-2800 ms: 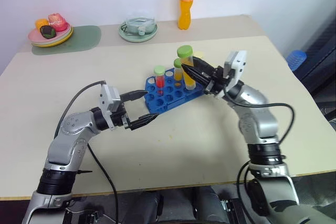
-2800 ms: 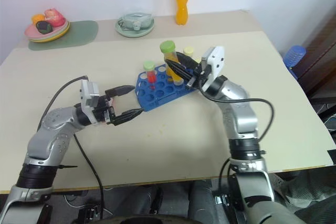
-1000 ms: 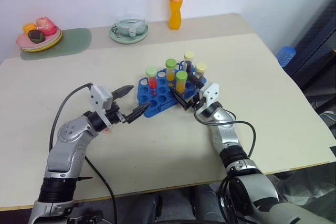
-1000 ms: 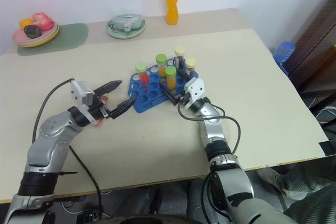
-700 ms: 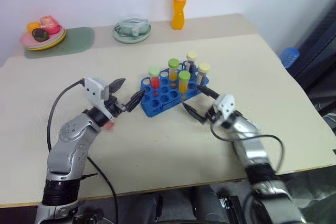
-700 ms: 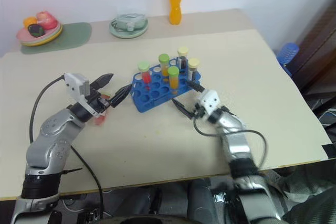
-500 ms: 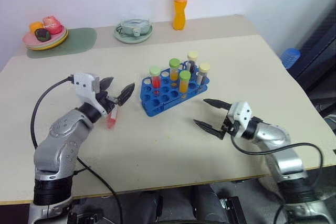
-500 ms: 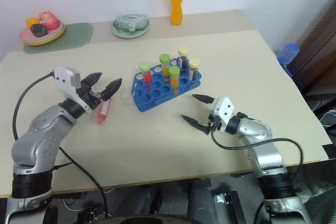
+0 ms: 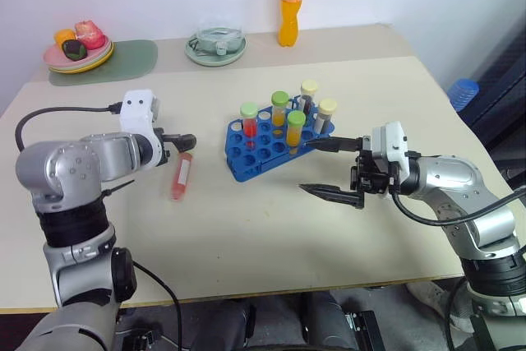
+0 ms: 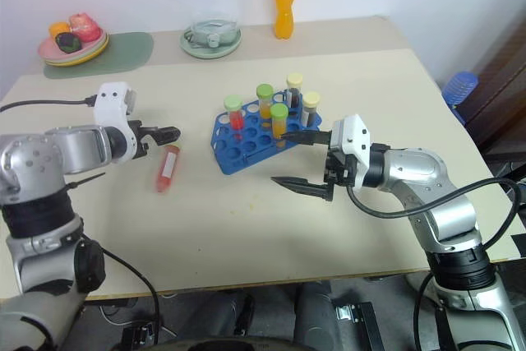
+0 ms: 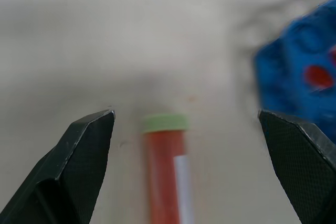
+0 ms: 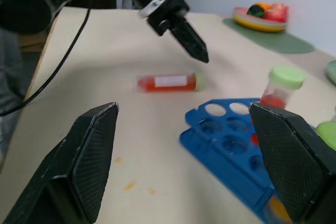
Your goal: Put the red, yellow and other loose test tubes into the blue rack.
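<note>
At the upper left of the left eye view, a plate of fruit [image 9: 78, 57] is being carried on a green mat [image 9: 131, 62] at the back of the pale surface [image 9: 246, 228]. Lower down, at the left middle of the frame, the left hand [image 9: 182, 142] is being held with its fingers spread wide and nothing between them, just above the green-capped end of a loose red test tube [image 9: 180, 176], which is lying flat on the surface. In the left wrist view, the same tube [image 11: 167, 171] is being framed between the two spread black fingers [image 11: 79, 166], without being touched by either.

Near the centre of the frame, the blue rack [image 9: 271, 150] is standing at a slant, well apart from the loose tube. Five capped tubes are being held upright in it: a red one with a green cap [image 9: 249, 124], two orange ones with green caps [image 9: 280, 111], and two with pale yellow caps [image 9: 326, 115] towards its right end.

Behind the rack, at the upper middle, a covered greenish bowl [image 9: 215, 45] and an orange drink bottle [image 9: 288, 6] are being kept at the back of the surface.

At the right middle, the right hand [image 9: 329, 168] is being held just beside the rack's right end, pointing towards the left of the frame, with its fingers spread and empty.
</note>
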